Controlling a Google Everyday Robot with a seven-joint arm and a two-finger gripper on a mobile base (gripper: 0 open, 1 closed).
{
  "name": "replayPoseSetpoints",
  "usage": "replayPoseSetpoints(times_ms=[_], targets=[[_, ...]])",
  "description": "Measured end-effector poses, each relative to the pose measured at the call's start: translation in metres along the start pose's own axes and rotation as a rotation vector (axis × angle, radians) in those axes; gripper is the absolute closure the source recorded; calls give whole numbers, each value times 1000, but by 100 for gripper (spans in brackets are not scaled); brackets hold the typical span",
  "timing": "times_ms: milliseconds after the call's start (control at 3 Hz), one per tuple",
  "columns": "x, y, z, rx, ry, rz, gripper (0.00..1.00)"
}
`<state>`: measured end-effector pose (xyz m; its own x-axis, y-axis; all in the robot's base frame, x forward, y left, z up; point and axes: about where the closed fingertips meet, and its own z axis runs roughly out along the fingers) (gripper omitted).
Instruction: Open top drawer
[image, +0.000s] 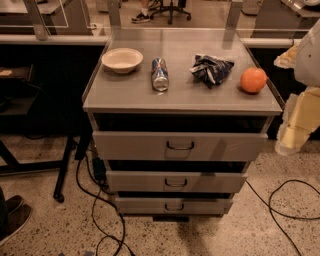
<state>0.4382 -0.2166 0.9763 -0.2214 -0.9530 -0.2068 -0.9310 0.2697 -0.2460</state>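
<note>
Grey metal top drawer (130, 146), widest of three, sits just beneath the counter (185, 95), a dark gap above its front, small bar handle (180, 145) at centre. The pale gripper (294, 132) hangs beyond the drawer's right end, apart from it; it is spread fully open.

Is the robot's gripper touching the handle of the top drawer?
Apart. The camera view shows the gripper off past the right end of the top drawer, with a wide gap to its central handle.

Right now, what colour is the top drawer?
The top drawer: grey, camera view; gripper right of it.
</note>
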Motion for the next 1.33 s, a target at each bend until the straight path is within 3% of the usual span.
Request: replayPoseSetpoints(times_ms=[667,1000,1333], targets=[[-9,-1,13,20,-17,-21,0],[-21,2,45,-13,-19,-44,0],[-32,11,87,-119,-22,-34,0]])
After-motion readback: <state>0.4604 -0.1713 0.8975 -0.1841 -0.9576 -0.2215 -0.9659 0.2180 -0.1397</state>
